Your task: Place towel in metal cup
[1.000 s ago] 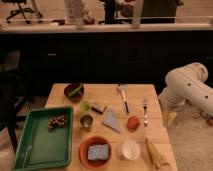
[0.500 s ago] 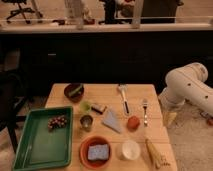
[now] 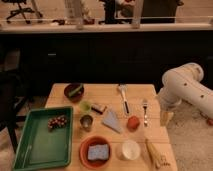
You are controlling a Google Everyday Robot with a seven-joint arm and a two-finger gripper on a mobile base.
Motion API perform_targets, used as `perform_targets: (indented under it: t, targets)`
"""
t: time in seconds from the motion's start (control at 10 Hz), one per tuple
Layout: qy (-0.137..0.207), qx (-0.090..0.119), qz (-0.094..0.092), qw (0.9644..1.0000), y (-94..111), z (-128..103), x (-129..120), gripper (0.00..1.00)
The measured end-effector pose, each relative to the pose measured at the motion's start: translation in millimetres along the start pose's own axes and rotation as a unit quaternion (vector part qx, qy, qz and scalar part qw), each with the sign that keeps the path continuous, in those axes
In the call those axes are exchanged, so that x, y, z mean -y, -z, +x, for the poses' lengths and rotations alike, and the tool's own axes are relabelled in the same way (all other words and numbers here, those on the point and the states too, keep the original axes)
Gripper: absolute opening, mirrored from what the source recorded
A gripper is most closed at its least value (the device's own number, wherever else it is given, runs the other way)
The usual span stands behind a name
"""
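A pale grey-blue towel (image 3: 112,120) lies flat in the middle of the wooden table (image 3: 150,92). A small metal cup (image 3: 86,122) stands upright just left of it, about a hand's width away. My gripper (image 3: 165,118) hangs at the end of the white arm (image 3: 186,86) by the table's right edge, well right of the towel and holding nothing that I can see.
A green tray (image 3: 30,150) with a dark cluster of grapes sits at the left. Around the towel are a red bowl with a blue sponge (image 3: 97,151), a white cup (image 3: 130,149), a red ball (image 3: 132,122), a fork (image 3: 145,110), a spatula (image 3: 123,96), a dark bowl (image 3: 74,91) and a green cup (image 3: 85,106).
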Motion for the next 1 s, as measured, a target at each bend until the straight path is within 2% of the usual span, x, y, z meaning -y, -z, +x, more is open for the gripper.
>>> perform_targets:
  t: [0.2,0.3,0.4,0.5,0.6,0.7,0.9,1.0]
  targets:
    - [0.003,-0.003,0.007,1.0000,-9,-31,6,0.80]
    - [-0.014,-0.005,0.018,0.9997,-15,-50,13,0.80]
    - [-0.042,-0.005,0.029,0.9987,-18,-56,16,0.80]
    - [-0.104,0.004,0.045,0.9935,-20,-61,19,0.80]
    - [-0.164,0.017,0.054,0.9848,-23,-59,21,0.80]
    - [-0.207,0.028,0.061,0.9759,-25,-59,22,0.80]
    - [-0.264,0.044,0.069,0.9609,-28,-62,26,0.80]
    - [-0.279,0.049,0.071,0.9563,-29,-62,26,0.80]
